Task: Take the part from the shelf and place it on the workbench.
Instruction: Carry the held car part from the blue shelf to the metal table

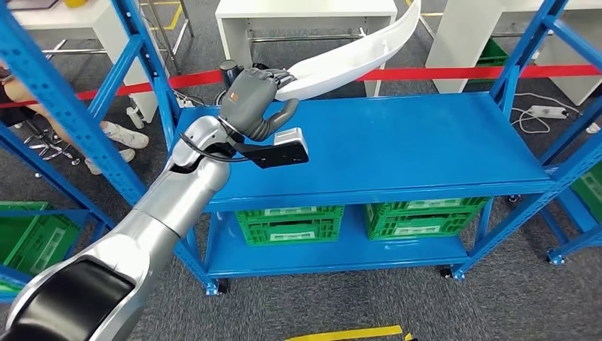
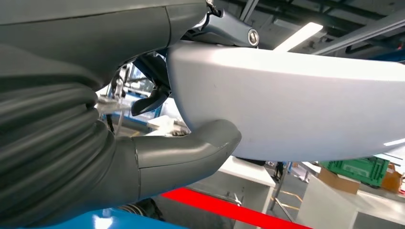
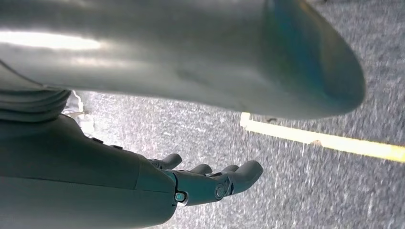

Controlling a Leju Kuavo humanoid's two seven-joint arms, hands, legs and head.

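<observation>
My left hand point(image 1: 254, 99) grips the near end of the part point(image 1: 355, 57), a long, curved white panel, and holds it in the air above the back left of the blue shelf point(image 1: 426, 149), its far end rising toward the white tables beyond the red tape point(image 1: 461, 72). In the left wrist view the thumb point(image 2: 200, 148) is tucked under the panel's rounded end and the darker fingers point(image 2: 229, 28) lie over its top, so the hold is a pinch at one end only, with nearly all of the length sticking out unsupported. The part touches nothing on the shelf deck, so I judge the pick finished and the carry begun. My right hand point(image 3: 210, 181) hangs at my side over grey floor, fingers loosely apart and holding nothing. Green crates point(image 1: 291, 224) sit on the lower shelf. I cannot say which of the surfaces in sight is the workbench. The next move, as I judge it, calls for lifting the part away from the blue uprights point(image 1: 529, 53), then turning toward the bench slowly, since the long free end could swing into the frame or twist in the grip.
</observation>
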